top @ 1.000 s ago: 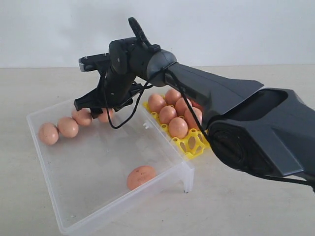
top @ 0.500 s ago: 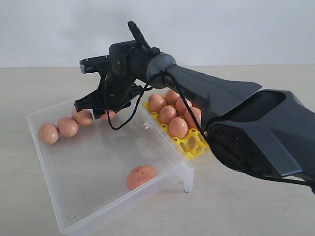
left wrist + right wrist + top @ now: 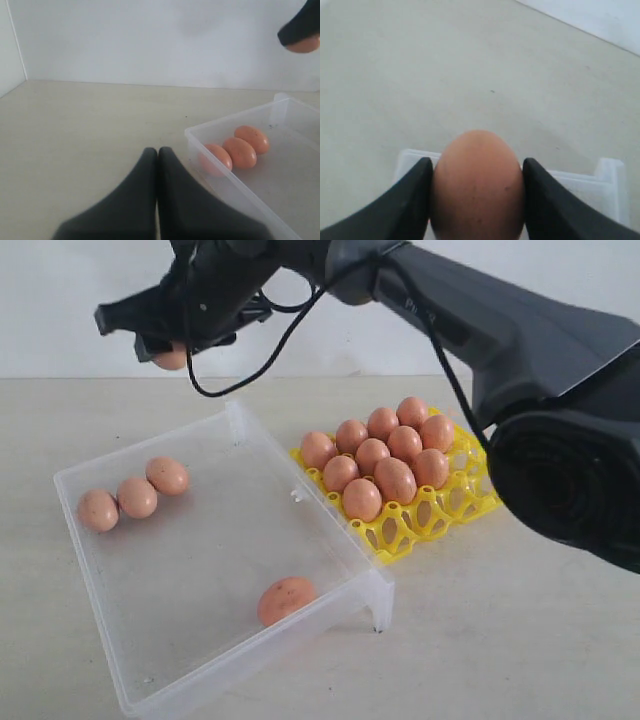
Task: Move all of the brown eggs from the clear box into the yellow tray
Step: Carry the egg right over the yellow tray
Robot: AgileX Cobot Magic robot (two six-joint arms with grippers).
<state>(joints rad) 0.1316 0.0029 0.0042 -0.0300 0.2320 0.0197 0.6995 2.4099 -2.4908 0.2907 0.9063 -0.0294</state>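
Observation:
My right gripper is high above the far left of the clear box, shut on a brown egg; that egg peeks out under the fingers. Three brown eggs lie in a row at the box's far left wall, and one more egg rests near its front wall. The yellow tray to the right of the box holds several brown eggs. My left gripper is shut and empty, high over the table outside the box, with the three eggs just beyond it.
A pale wall stands behind the beige table. The right arm's dark body stretches over the tray from the right. The box stands on short legs at its front right corner.
My right gripper has risen from the box's far left, lifting one egg out of the row; three eggs stay there. The arm no longer hides the tray's back eggs.

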